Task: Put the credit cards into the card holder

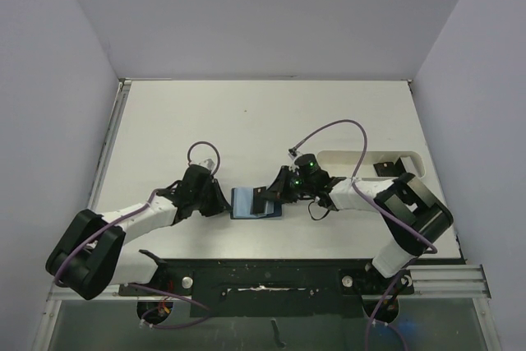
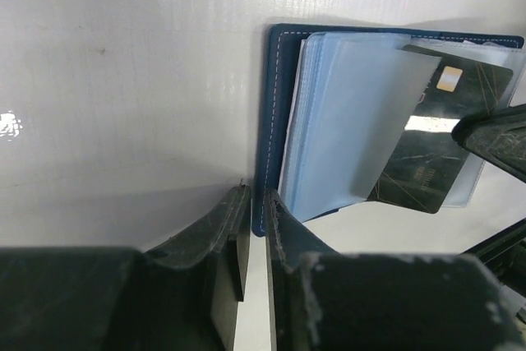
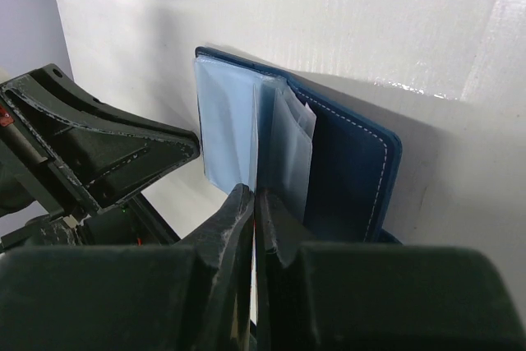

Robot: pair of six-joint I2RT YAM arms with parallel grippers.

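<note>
The wallet [image 1: 256, 203] lies open on the tabletop [image 1: 246, 121] between my two arms, with its pale blue sleeves [image 2: 345, 121] fanned up. My right tool [image 3: 255, 196] is pinched together on a dark card [image 2: 427, 162], which sits tilted and partly inside a clear sleeve. My left tool [image 2: 256, 195] is nearly together with a thin slit showing, its tips at a corner of the navy cover. I cannot tell whether it grips the cover.

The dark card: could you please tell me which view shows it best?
Left wrist: the card shows face and gold chip, partly under a clear sleeve of the holder. Top shows only a dark patch; right wrist, none of its face.
</note>
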